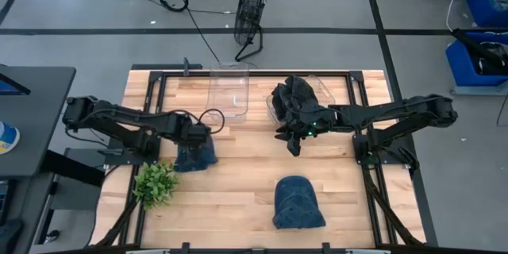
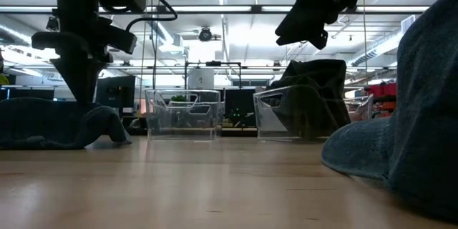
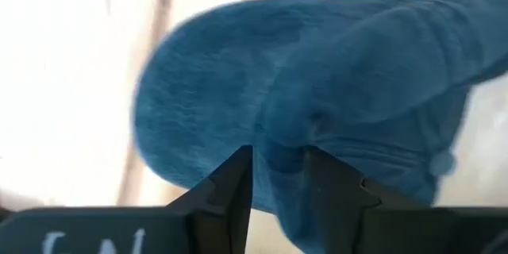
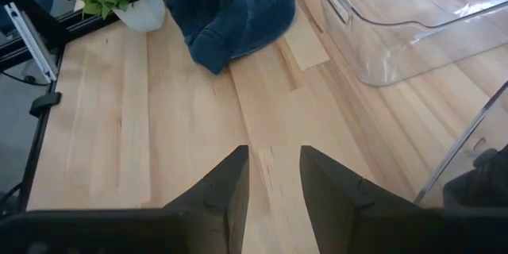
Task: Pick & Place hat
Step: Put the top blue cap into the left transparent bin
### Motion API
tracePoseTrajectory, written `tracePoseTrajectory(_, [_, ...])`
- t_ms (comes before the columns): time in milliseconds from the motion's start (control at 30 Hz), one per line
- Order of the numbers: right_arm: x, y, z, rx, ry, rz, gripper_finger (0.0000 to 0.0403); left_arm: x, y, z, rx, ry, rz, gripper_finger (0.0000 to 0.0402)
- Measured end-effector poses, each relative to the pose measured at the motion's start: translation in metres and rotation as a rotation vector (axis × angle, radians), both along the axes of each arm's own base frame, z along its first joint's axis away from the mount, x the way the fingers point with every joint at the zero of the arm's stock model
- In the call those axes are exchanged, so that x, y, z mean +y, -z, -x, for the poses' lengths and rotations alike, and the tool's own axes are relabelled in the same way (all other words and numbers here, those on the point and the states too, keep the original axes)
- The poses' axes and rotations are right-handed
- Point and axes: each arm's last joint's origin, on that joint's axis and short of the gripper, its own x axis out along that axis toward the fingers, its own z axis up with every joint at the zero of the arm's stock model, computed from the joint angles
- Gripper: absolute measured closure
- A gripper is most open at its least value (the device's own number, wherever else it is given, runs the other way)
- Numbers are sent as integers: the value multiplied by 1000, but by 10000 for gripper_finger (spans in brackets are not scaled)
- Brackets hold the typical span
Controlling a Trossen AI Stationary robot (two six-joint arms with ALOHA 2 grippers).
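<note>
— So, where's the hat the left arm is on?

— Down on the wooden surface, just beside the little potted plant. It's a dark blue cap, soft corduroy-looking cloth, rumpled. The left end effector is just above it, its fingers parted over a fold of the cloth.

— And the other one?

— A second blue cap lies near the front edge, well apart from the first, crown rounded. The right end effector hangs above the boards by a clear bin stuffed with dark hats; its fingers stand a little apart, holding nothing. An empty clear bin sits beside that.
</note>
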Motion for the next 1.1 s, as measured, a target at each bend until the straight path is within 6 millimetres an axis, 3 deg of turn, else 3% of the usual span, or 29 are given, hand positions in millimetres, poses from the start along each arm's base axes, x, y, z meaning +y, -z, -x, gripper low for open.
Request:
tracePoseTrajectory(633, [1, 0, 0, 0, -2, 0, 284, 2, 1, -1, 6, -12, 39, 271])
tracePoseTrajectory(900, [1, 0, 0, 0, -3, 0, 284, 3, 27, 2, 74, 25, 18, 269])
tracePoseTrajectory(1000, [1, 0, 0, 0, -3, 0, 284, 3, 29, 3, 85, 16, 11, 283])
tracePoseTrajectory(1100, [1, 0, 0, 0, -3, 0, 284, 3, 27, 2, 89, 54, 5, 322])
